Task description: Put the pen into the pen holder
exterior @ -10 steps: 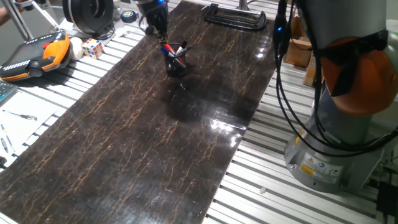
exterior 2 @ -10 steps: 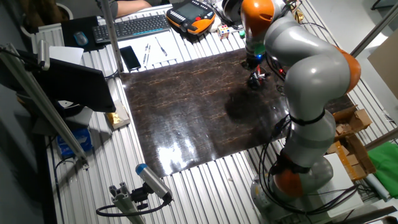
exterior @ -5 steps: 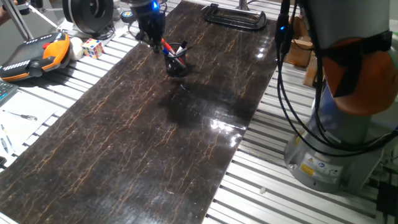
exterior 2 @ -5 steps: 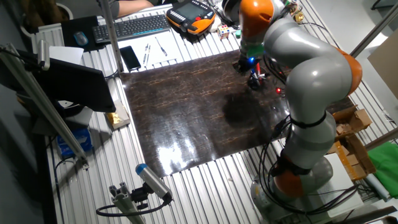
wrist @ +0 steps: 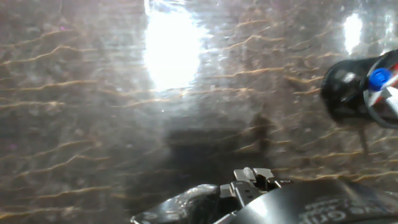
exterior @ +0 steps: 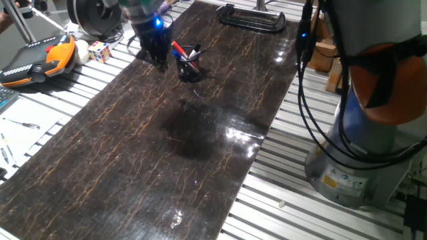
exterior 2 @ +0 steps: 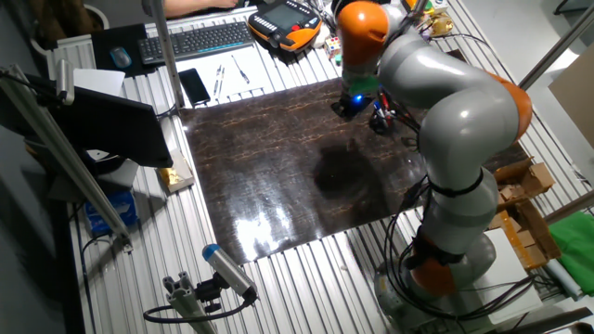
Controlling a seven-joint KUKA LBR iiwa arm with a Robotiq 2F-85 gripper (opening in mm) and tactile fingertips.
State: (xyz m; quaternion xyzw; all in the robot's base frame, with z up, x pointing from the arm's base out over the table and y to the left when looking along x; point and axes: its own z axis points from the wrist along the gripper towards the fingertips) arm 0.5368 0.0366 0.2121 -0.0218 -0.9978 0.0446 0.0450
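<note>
The pen holder (exterior: 190, 65) is a small black cup standing upright on the dark mat, at its far end. A red pen (exterior: 179, 49) and a blue pen stick out of it. A thin dark stick at its right rim (exterior: 197, 51) looks like the black pen, standing in the cup. My gripper (exterior: 156, 55) hangs well above the mat, just left of the cup and apart from it, with nothing visible in it. Its fingers are too dark to read. In the other fixed view the gripper (exterior 2: 348, 104) is left of the cup (exterior 2: 382, 119). The hand view shows the cup (wrist: 348, 93) at the right edge.
An orange teach pendant (exterior: 40, 59) and a colour cube (exterior: 100, 51) lie left of the mat. A black clamp (exterior: 252, 18) lies at the mat's far end. The robot base (exterior: 360, 153) and cables stand to the right. A keyboard (exterior 2: 195, 39) and a phone (exterior 2: 195, 85) lie beyond the mat.
My gripper has moved toward the mat's near end, from behind the cup to a spot beside it. The cup and its pens have stayed in place.
</note>
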